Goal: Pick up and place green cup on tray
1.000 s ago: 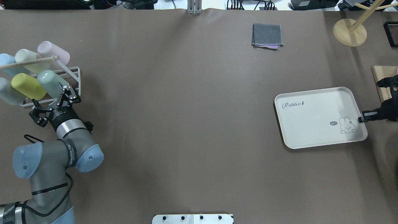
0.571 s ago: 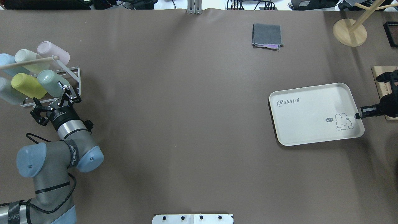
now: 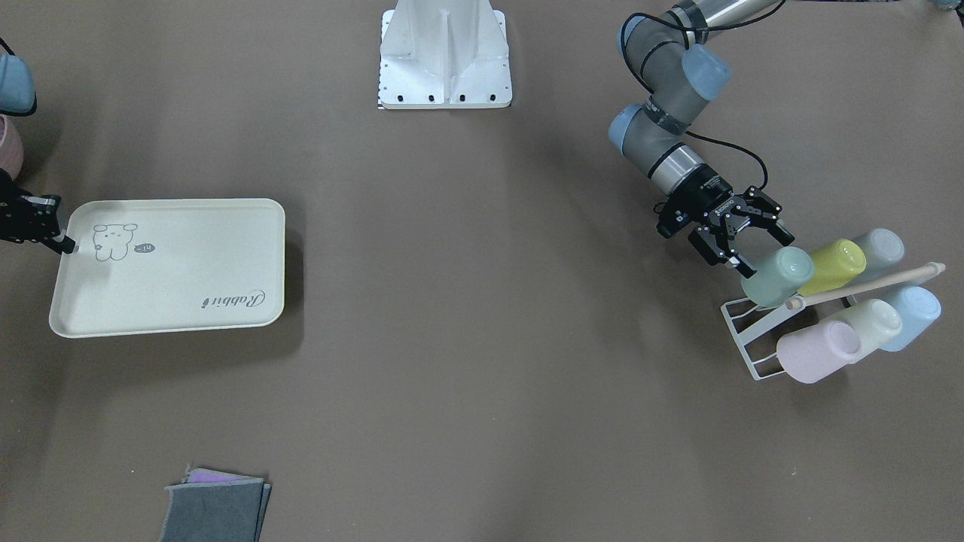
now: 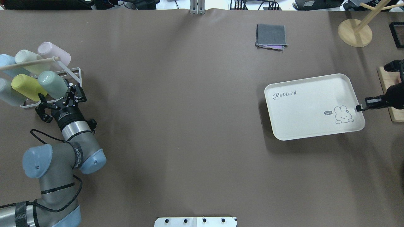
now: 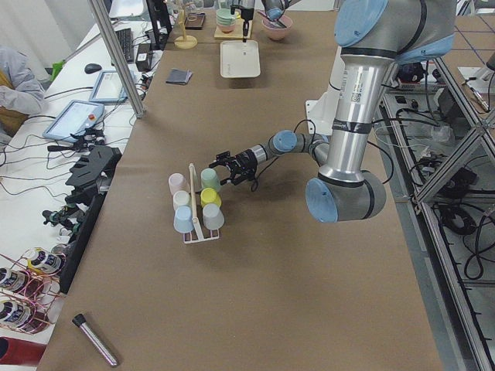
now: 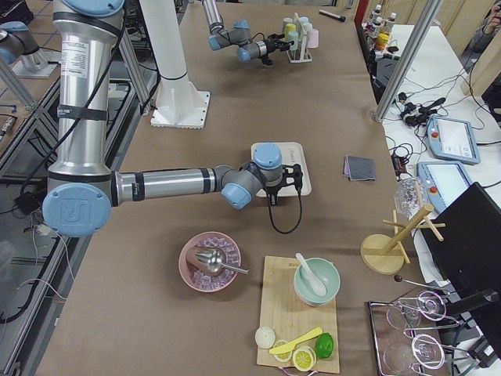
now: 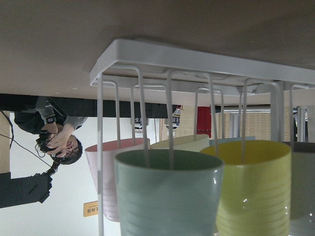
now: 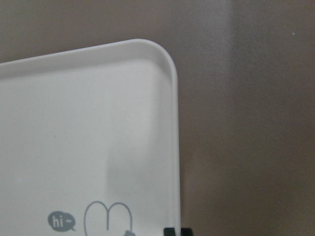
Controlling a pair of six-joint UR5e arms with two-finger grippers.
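The green cup (image 4: pixel 52 83) hangs tilted on the white wire rack (image 4: pixel 76 73) at the table's left, next to a lime cup (image 4: pixel 26 86). It also shows in the front view (image 3: pixel 776 276) and fills the left wrist view (image 7: pixel 167 196). My left gripper (image 4: pixel 57 92) (image 3: pixel 767 256) is open with its fingers on either side of the cup's lower end. I cannot tell if they touch it. My right gripper (image 4: pixel 359 108) (image 8: pixel 176 230) is shut on the right rim of the cream tray (image 4: pixel 309 107) (image 3: pixel 173 278) (image 8: pixel 74 123).
Pink (image 4: pixel 55 52), cream (image 4: pixel 26 58) and blue (image 4: pixel 6 61) cups hang on the same rack under a wooden dowel (image 4: pixel 28 62). A folded grey cloth (image 4: pixel 271 35) lies far centre-right. A wooden stand (image 4: pixel 355 33) and a cutting board (image 4: pixel 387 94) are at the right.
My right gripper has lifted the tray off the table and carried it left and farther away. My left gripper has moved forward so that its open fingers now flank the green cup's lower end.
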